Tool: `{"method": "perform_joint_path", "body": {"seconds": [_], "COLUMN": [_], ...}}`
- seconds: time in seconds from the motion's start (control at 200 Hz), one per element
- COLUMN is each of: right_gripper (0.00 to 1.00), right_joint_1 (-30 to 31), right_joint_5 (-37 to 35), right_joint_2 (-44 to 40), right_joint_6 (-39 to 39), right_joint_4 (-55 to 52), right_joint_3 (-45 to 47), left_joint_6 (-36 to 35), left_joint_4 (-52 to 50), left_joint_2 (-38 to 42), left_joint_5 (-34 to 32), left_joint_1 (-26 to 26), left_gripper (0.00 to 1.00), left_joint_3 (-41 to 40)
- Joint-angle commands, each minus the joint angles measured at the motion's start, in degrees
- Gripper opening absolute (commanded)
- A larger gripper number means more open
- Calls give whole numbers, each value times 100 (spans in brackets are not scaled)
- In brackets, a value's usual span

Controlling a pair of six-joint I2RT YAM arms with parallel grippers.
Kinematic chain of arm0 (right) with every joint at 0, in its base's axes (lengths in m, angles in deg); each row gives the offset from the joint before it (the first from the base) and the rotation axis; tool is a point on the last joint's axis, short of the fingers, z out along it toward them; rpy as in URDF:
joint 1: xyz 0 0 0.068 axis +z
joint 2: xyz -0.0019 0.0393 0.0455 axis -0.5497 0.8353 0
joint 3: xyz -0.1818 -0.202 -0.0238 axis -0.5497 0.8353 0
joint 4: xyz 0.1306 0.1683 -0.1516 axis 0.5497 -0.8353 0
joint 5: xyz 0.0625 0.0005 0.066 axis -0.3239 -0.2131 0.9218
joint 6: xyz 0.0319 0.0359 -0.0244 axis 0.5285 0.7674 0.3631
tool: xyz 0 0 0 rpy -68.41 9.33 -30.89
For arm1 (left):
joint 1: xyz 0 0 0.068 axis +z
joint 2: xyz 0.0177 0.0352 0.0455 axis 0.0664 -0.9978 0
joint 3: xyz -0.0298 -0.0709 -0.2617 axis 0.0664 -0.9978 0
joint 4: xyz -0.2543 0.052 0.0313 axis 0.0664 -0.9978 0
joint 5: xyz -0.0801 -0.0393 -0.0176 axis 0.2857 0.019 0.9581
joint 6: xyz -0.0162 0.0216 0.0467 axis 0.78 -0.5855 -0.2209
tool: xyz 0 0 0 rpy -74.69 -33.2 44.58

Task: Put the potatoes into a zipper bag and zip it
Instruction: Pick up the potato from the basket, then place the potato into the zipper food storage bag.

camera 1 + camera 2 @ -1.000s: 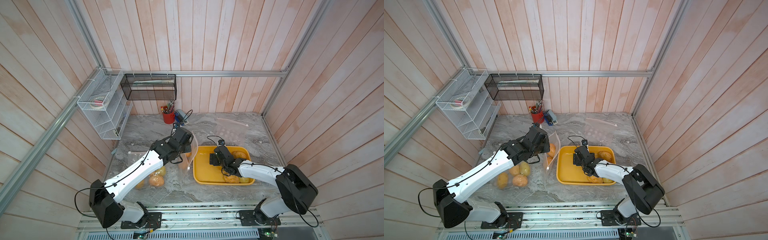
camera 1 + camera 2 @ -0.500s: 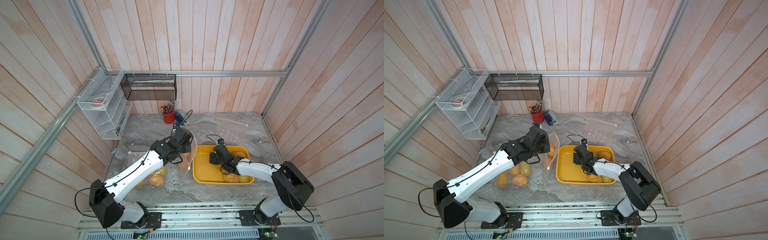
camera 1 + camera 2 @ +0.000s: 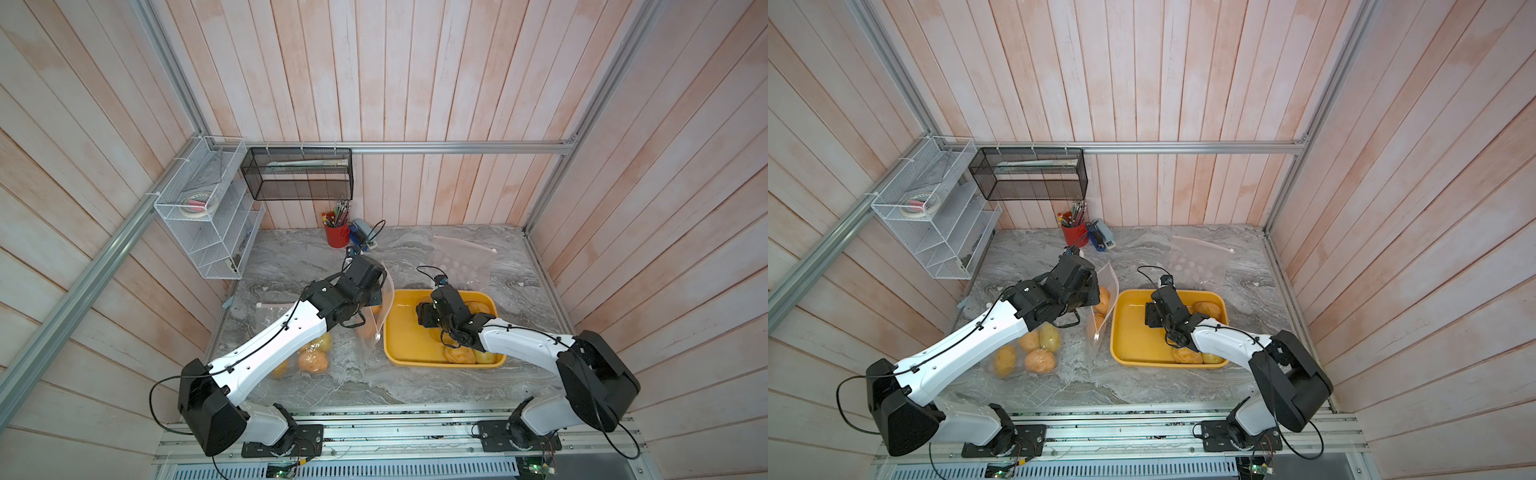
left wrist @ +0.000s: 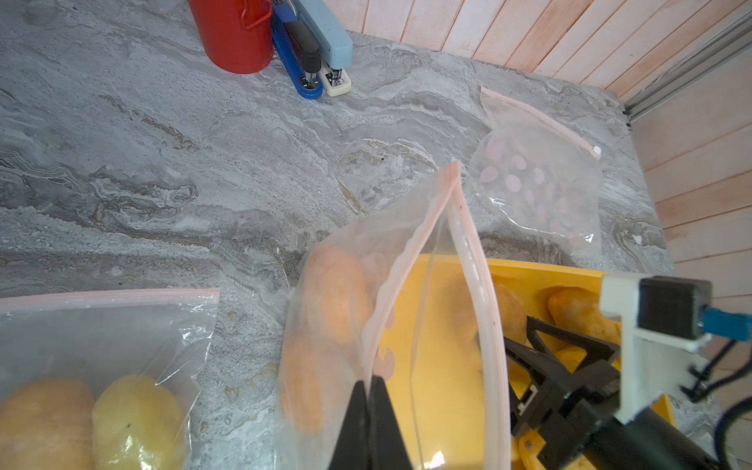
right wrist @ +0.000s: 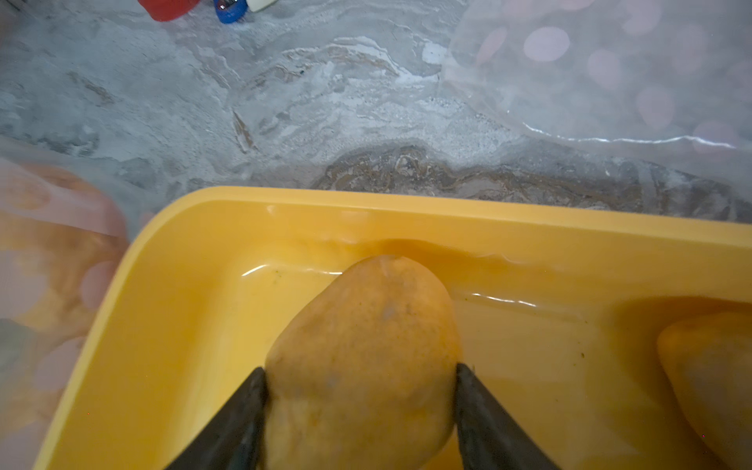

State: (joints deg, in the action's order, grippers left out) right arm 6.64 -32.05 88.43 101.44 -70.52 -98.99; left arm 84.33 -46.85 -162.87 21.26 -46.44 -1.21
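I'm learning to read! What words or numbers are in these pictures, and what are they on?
None can be read.
Zipper bag and spare bag: pink dots only, no letters.
Red cup and staplers: no print showing.
Tape roll in the wire shelf: too small to tell.

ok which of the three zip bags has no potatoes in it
The flat pink-dotted bag lying behind the yellow tray. The upright bag pinched by the left gripper and the bag lying under the left arm both hold potatoes.
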Motion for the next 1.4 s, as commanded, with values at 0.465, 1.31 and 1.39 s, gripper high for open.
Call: {"method": "perform_joint_path", "body": {"seconds": [0.465, 1.31, 1.39], "right_gripper": [40, 37, 37], "right_joint_1": [291, 792, 792], "right_joint_5": [451, 1353, 1523], "right_joint_2": [-1844, -1913, -1678], "right_joint_6": [171, -504, -630], "right_joint_4": [379, 931, 1059], "right_joint_3": [710, -328, -517], "left_joint_6": [-16, -224, -211], "left_joint_4": [85, 359, 358], "left_joint_2": [-19, -368, -333], "left_joint_5": [103, 624, 590], "left_joint_1": [36, 36, 41], "left_gripper": [0, 0, 0], "left_joint_3": [-100, -95, -104]}}
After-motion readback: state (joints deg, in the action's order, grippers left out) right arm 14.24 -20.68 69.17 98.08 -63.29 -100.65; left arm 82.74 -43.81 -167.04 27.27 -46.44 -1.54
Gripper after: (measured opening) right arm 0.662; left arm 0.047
